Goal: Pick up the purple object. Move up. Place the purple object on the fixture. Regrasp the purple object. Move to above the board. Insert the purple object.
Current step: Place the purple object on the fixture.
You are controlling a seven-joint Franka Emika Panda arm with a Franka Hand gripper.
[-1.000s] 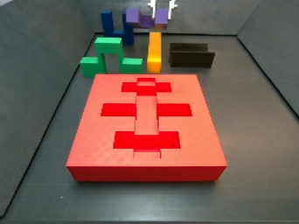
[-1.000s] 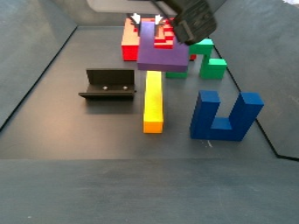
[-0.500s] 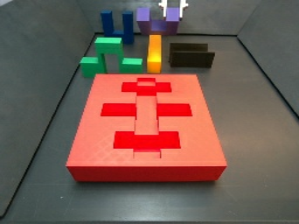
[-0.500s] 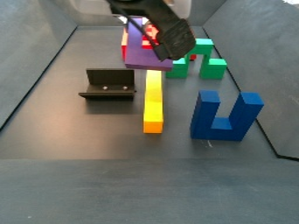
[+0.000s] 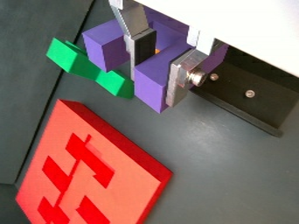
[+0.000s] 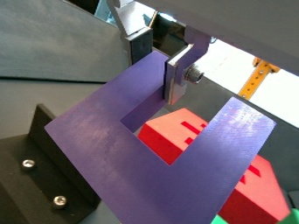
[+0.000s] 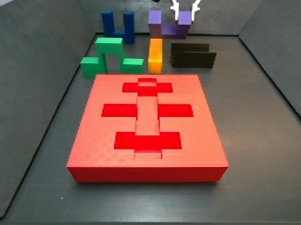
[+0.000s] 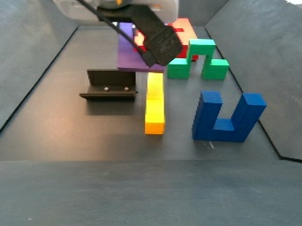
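In a wrist view, the tool [image 5: 156,54] is clamped on the purple block [image 5: 138,64]. One silver finger [image 5: 177,80] presses the outside of a prong and the other sits in the gap between the two prongs. The fixture [image 5: 251,94] lies just beside the block, and the red board [image 5: 87,166] is well apart, with a green block [image 5: 73,59] at the upper left.

In a wrist view from the other side, the purple block [image 6: 163,156] fills most of the picture. The tool [image 6: 163,52] pinches one prong. The fixture [image 6: 35,173] sits low and close by, under the block's base edge.

In a side view, the tool [image 7: 184,10] hangs at the far end of the tabletop [image 7: 265,132] with the purple block [image 7: 164,24] held up in the air. The fixture [image 7: 193,55] stands right below it, a bit nearer. The yellow bar [image 7: 156,51] is to the fixture's left.

In a side view from the far end, the purple block [image 8: 133,56] is up off the tabletop, tilted. The fixture [image 8: 109,86] is just left of it and lower. The blue block [image 8: 228,116] is well apart on the right.

I think the next move is mostly a short way down and over onto the fixture.
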